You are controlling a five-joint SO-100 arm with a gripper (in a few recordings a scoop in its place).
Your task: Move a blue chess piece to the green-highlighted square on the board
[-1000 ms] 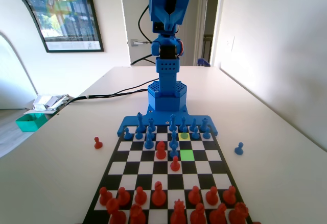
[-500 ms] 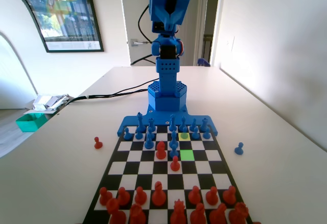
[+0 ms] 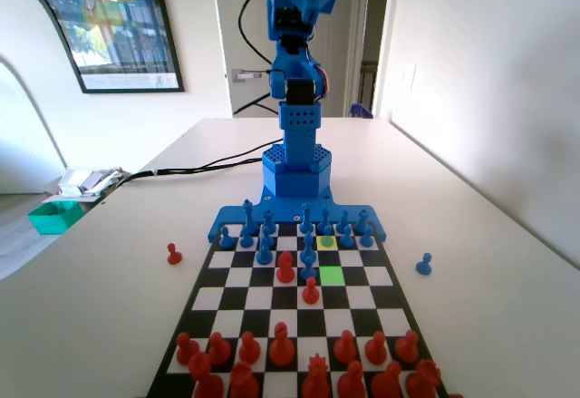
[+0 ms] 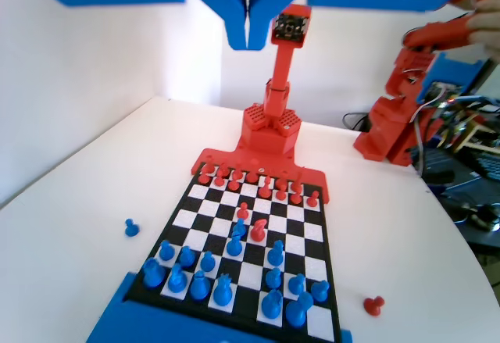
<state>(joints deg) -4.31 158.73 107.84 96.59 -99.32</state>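
Note:
The checkered board [image 3: 237,277] lies in front of the blue arm's base. Its green-highlighted square [image 3: 332,274] is bare, one row nearer the camera than the paler yellow square [image 3: 327,243]. Several blue pawns stand in the far rows, one of them [image 3: 308,256] just left of the green square. In the wrist view my gripper [image 4: 248,40] hangs high above the board [image 4: 301,230], shut to a thin seam with nothing in it. The blue pawns [image 4: 234,244] stand far below it at the near end.
A stray blue pawn [image 3: 423,264] [image 4: 131,227] and a stray red pawn [image 3: 173,253] [image 4: 373,305] stand on the table off the board. Two red pieces [image 3: 285,266] are advanced near the green square. Red pieces fill the near rows in the fixed view.
In the fixed view the arm's upper part has swung up and shifted slightly. No piece on the board or the table has moved.

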